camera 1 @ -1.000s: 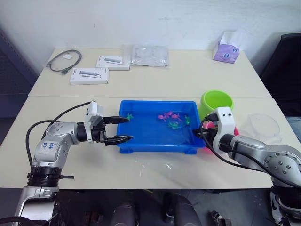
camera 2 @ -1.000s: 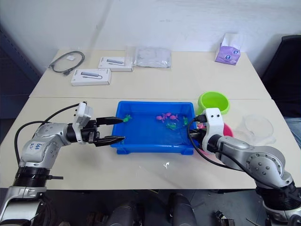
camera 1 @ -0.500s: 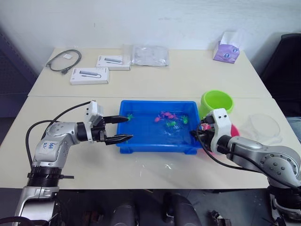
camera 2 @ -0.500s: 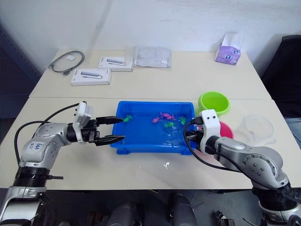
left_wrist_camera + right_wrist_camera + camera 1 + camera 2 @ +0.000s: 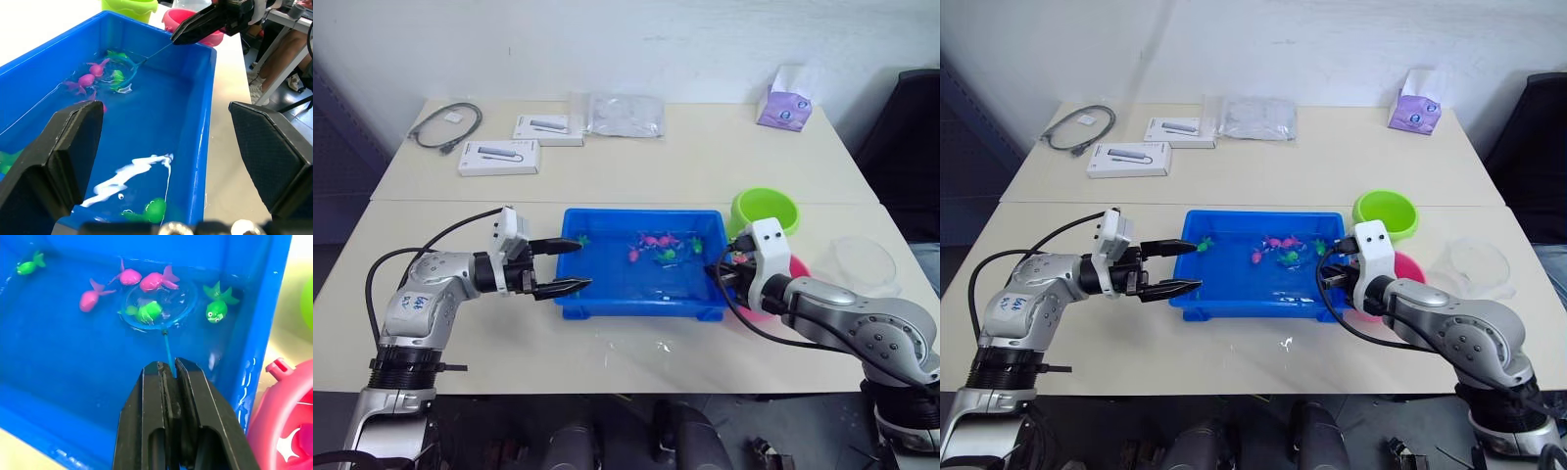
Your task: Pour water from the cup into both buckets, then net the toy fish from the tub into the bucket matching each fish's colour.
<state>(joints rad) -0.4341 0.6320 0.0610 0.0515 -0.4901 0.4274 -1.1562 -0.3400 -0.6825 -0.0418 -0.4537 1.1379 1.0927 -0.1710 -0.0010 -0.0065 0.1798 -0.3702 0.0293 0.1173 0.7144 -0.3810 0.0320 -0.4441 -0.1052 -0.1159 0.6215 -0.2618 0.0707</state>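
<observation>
The blue tub (image 5: 640,309) holds water and several toy fish. My right gripper (image 5: 168,369) is shut on the net's thin handle at the tub's right end. The net's ring (image 5: 182,305) lies in the water around a green fish (image 5: 146,312). Pink fish (image 5: 155,281) float just beyond the ring, and another green fish (image 5: 216,309) floats beside it. My left gripper (image 5: 582,262) stands open over the tub's left rim, holding nothing. The green bucket (image 5: 765,211) and the pink bucket (image 5: 281,431) stand right of the tub. The clear cup (image 5: 862,262) sits further right.
Two white boxes (image 5: 499,157), a coiled cable (image 5: 445,125), a plastic bag (image 5: 626,115) and a purple tissue pack (image 5: 783,98) lie on the far table. A dark chair (image 5: 911,127) stands at the right edge.
My right gripper has moved toward the tub's far side and left, dragging the net through the water. The fish cluster has drifted left. The left arm has not moved.
</observation>
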